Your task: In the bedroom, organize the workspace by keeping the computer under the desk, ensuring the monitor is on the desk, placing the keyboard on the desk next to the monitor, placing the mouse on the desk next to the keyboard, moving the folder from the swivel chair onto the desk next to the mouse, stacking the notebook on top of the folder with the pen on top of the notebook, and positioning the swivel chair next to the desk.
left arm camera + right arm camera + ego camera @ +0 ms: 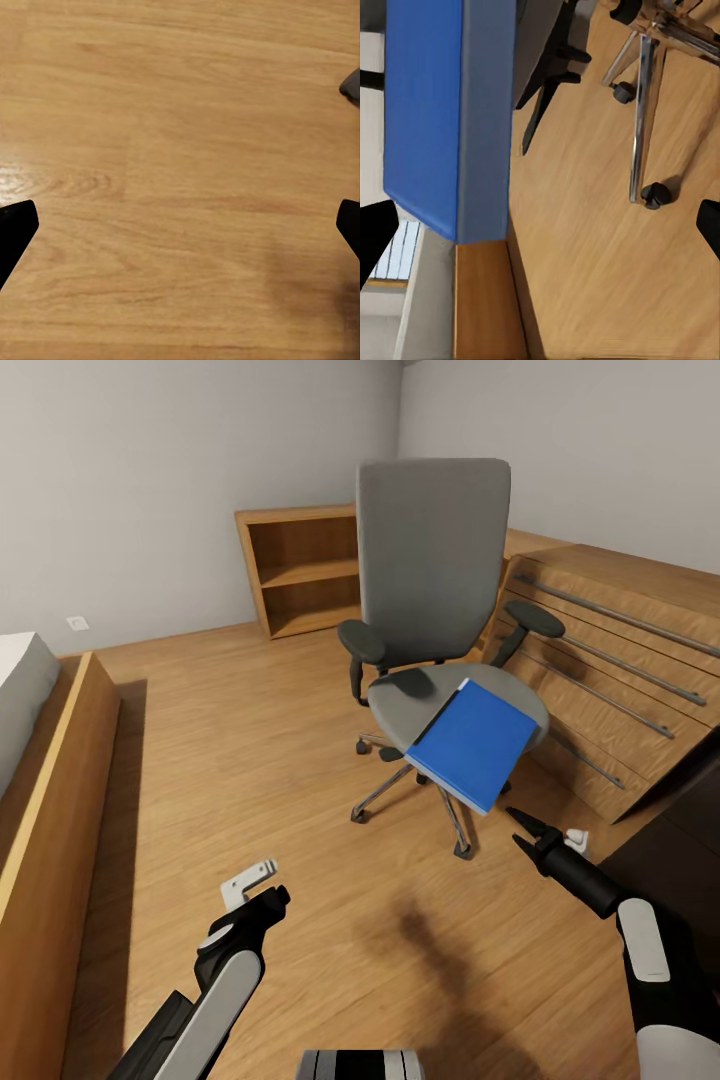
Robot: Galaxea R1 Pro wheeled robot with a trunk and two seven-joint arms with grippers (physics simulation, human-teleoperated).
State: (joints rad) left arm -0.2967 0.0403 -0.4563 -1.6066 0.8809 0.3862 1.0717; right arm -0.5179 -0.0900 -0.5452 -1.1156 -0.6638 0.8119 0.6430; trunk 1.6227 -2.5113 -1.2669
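The grey swivel chair stands in the middle of the wood floor, facing me. The bright blue folder lies on its seat and juts over the seat's front edge. My right gripper hangs open just below and in front of that overhanging corner, with nothing between its fingers. In the right wrist view the folder fills one side, with the chair's metal base beside it, and the right gripper is open. My left gripper is low over bare floor, left of the chair. It is open.
A low light-wood shelf unit stands against the back wall. A wooden drawer front with long metal handles runs along the right. A wood-framed bed edge lines the left. A dark surface sits at the right edge.
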